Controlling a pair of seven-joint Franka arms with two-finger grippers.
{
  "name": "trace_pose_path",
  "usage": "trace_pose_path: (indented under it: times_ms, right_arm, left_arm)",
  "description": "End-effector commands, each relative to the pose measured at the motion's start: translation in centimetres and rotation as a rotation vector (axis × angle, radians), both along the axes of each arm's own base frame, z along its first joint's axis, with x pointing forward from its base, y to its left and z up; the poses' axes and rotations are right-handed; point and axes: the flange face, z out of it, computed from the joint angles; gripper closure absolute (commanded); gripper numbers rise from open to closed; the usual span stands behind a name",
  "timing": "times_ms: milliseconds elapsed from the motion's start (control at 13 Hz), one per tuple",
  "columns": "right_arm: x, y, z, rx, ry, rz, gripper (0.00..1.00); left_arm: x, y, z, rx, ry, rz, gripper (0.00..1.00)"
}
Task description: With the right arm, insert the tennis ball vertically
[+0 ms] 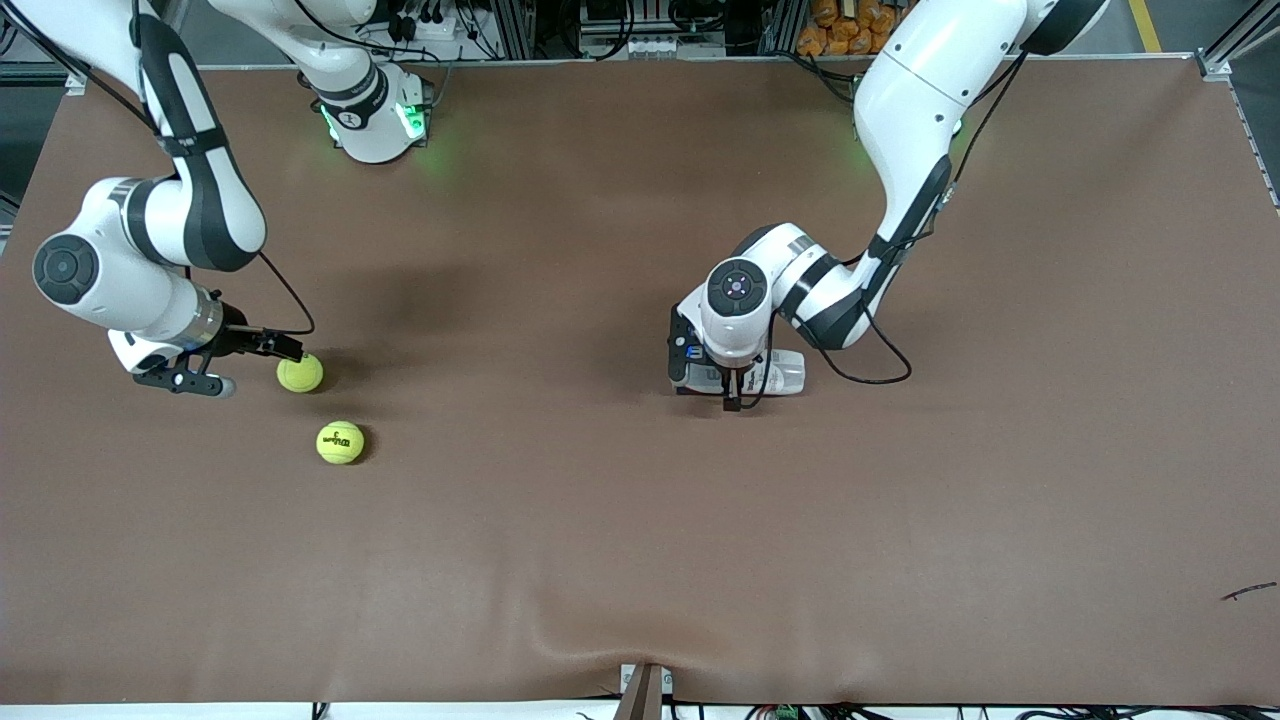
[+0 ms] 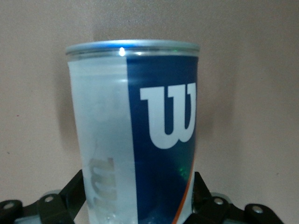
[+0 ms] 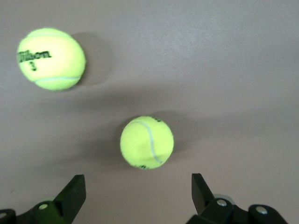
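Right gripper (image 3: 135, 196), jaws spread, lines up on the ball (image 3: 146, 142) while the left gripper (image 2: 140, 205) straddles the can (image 2: 135, 130), grip uncertain; next: advance and clamp.

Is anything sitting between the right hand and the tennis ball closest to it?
Nothing visible. The right hand is open with the nearer tennis ball just ahead of its fingers, bare table between. The second ball lies off to the side, nearer the front camera.
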Motion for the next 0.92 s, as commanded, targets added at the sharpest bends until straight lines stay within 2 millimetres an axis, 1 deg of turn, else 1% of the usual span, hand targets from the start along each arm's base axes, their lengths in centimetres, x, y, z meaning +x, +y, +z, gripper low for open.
trace_pose_path:
  times_ms: [0, 77, 154, 231, 308, 385, 462, 692, 846]
  right_arm:
    - [0.2, -1.2, -2.6, -0.013, -0.031, -0.011, 0.00]
    - [0.4, -1.7, -3.8, -0.014, -0.047, -0.015, 0.00]
    - [0.5, -1.9, -5.5, -0.012, -0.042, -0.019, 0.00]
    - [0.4, -1.9, -6.4, -0.010, -0.036, -0.021, 0.00]
    - [0.3, -1.5, -7.2, -0.007, -0.021, -0.030, 0.00]
    - [0.2, -1.3, -7.8, 0.000, -0.011, -0.036, 0.00]
    - [0.1, -1.4, -8.3, 0.002, -0.003, -0.040, 0.00]
    - [-0.1, -1.5, -8.8, 0.003, 0.007, -0.042, 0.00]
    - [-0.1, -1.3, -8.8, 0.004, 0.009, -0.039, 0.00]
  left_arm:
    - [0.1, -0.2, 0.7, 0.004, -0.032, -0.005, 0.19]
    - [0.2, -0.1, 0.8, 0.004, -0.033, -0.005, 0.20]
    - [0.2, -0.2, 1.0, 0.002, -0.035, -0.006, 0.22]
    - [0.3, -0.3, 1.2, 0.002, -0.037, -0.011, 0.24]
    - [0.2, -0.3, 1.2, 0.001, -0.036, -0.013, 0.24]
    - [0.3, -0.4, 1.8, -0.002, -0.043, -0.018, 0.24]
    - [0.6, -0.3, 2.4, -0.004, -0.050, -0.018, 0.23]
    - [1.8, 0.2, 5.5, -0.003, -0.041, -0.029, 0.23]
    - [3.3, 1.0, 8.5, -0.037, 0.022, -0.030, 0.23]
